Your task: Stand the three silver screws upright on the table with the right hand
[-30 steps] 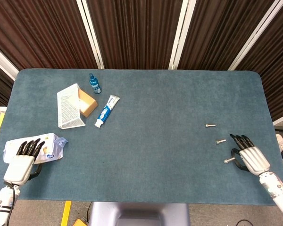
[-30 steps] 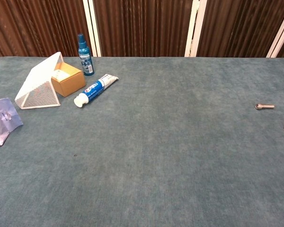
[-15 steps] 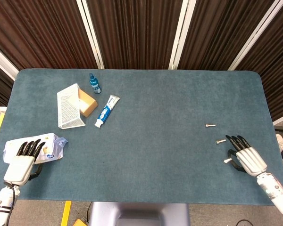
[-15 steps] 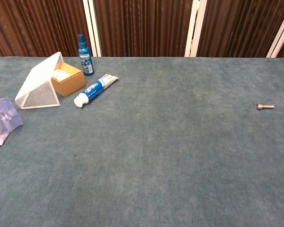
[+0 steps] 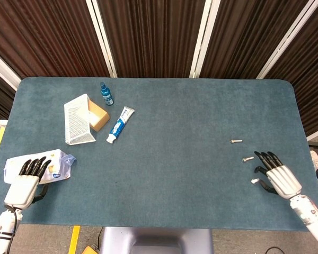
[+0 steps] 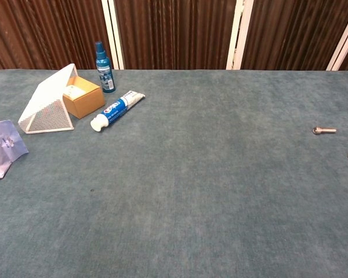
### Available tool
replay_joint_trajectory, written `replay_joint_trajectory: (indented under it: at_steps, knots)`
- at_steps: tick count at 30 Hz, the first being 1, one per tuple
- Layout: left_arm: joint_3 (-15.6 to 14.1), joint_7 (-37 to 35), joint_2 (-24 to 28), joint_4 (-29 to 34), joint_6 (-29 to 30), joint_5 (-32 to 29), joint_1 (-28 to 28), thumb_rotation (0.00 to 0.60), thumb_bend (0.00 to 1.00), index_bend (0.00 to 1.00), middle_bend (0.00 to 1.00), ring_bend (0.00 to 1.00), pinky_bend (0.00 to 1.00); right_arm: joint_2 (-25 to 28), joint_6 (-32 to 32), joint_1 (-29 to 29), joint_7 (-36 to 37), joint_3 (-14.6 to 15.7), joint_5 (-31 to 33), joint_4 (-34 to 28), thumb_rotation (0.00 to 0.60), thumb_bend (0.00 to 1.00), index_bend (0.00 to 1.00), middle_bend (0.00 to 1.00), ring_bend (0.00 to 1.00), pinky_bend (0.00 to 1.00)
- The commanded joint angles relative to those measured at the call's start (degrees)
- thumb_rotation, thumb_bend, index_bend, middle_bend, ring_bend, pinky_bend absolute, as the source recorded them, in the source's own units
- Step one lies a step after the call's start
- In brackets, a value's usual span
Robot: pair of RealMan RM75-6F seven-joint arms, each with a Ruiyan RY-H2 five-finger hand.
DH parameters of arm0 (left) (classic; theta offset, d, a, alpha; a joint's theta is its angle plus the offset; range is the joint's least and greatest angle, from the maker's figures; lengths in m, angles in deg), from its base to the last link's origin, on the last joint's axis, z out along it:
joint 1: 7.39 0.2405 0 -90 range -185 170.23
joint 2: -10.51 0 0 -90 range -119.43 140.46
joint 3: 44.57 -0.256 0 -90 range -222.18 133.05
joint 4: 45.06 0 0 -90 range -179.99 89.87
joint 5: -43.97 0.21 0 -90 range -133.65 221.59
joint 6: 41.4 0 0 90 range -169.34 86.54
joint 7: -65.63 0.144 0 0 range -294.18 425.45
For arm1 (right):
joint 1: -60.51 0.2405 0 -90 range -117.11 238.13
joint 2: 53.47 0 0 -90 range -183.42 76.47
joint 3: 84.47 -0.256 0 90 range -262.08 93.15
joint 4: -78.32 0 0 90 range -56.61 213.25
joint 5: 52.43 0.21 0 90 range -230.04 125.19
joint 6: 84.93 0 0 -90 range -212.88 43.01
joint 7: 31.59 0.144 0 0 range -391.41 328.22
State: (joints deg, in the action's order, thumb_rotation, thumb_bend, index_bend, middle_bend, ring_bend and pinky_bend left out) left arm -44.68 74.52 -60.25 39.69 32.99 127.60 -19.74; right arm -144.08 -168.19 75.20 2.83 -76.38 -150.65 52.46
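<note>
Closing in on the nearest screw [image 5: 255,181], lying flat on the tabletop [image 5: 175,159] at the thumb side of the right robot hand [image 5: 277,178]; grip not clear from either view. Two more screws, [image 5: 248,158] and [image 5: 236,141], lying just ahead of the fingertips. Next, likely: pinching, lifting, setting head-down.

Three silver screws [image 5: 236,141] [image 5: 248,159] [image 5: 255,181] — small, spread apart on the table.

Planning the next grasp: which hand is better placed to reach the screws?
The right hand: it is beside the nearest screw, the others just beyond. The left hand is over a packet across the table.
</note>
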Motion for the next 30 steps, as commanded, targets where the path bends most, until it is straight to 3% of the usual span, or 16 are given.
replay_joint_trajectory:
  at_steps: [1,9,19,30]
  knots:
    - [-0.02,0.19,-0.04,0.04,0.01,-0.04,0.03,0.600,0.47,0.00,0.00,0.00,0.05,0.92,0.26,0.44,3.32,-1.81,1.86,-1.16,0.600,0.49,0.51,0.10,0.00,0.00]
    - [0.18,0.62,-0.89,-0.96,-0.44,-0.31,-0.26,0.600,0.47,0.00,0.00,0.00,0.05,0.68,9.83,5.70,9.13,-5.02,5.34,0.14,0.600,0.49,0.51,0.10,0.00,0.00]
    - [0.95,1.75,-2.10,-2.51,-2.54,-2.97,-0.88,0.600,0.47,0.00,0.00,0.00,0.05,-5.31,18.75,9.61,12.29,-4.49,5.38,8.03,0.600,0.49,0.54,0.10,0.00,0.00]
    - [1.19,2.43,-2.59,-3.10,-3.64,-4.20,-1.29,0.600,0.47,0.00,0.00,0.00,0.05,-8.56,23.28,10.54,13.54,-2.87,4.41,12.99,0.600,0.49,0.55,0.10,0.00,0.00]
